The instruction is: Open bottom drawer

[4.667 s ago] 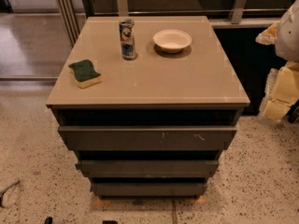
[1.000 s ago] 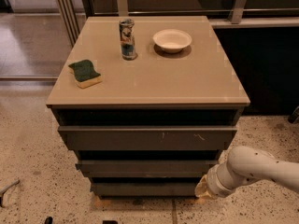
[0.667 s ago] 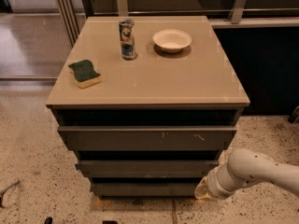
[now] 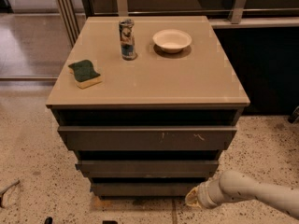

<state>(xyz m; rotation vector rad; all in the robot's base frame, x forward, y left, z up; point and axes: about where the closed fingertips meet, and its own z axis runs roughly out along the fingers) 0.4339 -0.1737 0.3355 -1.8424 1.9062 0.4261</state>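
The tan-topped cabinet [image 4: 154, 85] has three dark grey handleless drawer fronts. The bottom drawer [image 4: 145, 189] is the lowest and narrowest front, just above the floor, and a dark gap separates it from the middle front [image 4: 147, 168]. My white arm [image 4: 252, 192] reaches in low from the right. The gripper [image 4: 192, 198] is at the bottom drawer's right end, close to the floor and beside its lower right corner. I cannot tell whether it touches the front.
The widest top front [image 4: 147, 138] bears pale scratch marks. On the cabinet top stand a can [image 4: 126, 39], a white bowl [image 4: 172, 40] and a green-and-yellow sponge [image 4: 85, 73]. Speckled floor surrounds the cabinet. A dark wall panel [image 4: 266, 64] stands at the right.
The arm came down from high at the right to the bottom drawer's right end. In the last second the gripper has edged slightly lower and to the left. The drawers have not moved.
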